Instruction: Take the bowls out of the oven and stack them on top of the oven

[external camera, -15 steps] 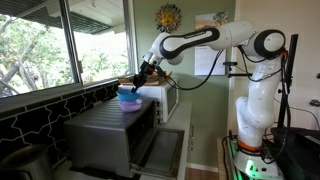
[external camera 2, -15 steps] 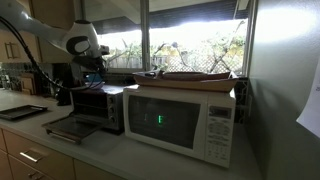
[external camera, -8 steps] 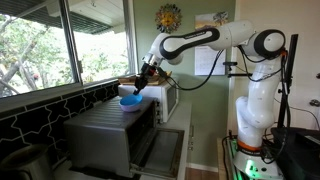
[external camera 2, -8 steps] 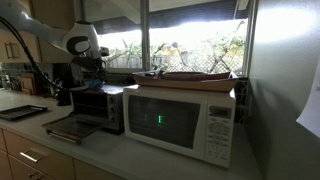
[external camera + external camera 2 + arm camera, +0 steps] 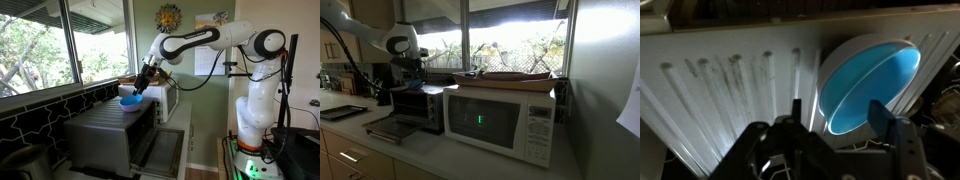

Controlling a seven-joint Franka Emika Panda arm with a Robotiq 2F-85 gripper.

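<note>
The oven (image 5: 100,135) serves as the landing place. On its ribbed top sits the blue bowl (image 5: 130,101), near the front edge and within easy reach. Just above it hangs the tool (image 5: 137,91), spread wide and holding nothing, its fingers (image 5: 797,122) straddling the bowl's rim. The purple bowl lies nested beneath. Further right, the door (image 5: 165,150) hangs open for access.
</note>
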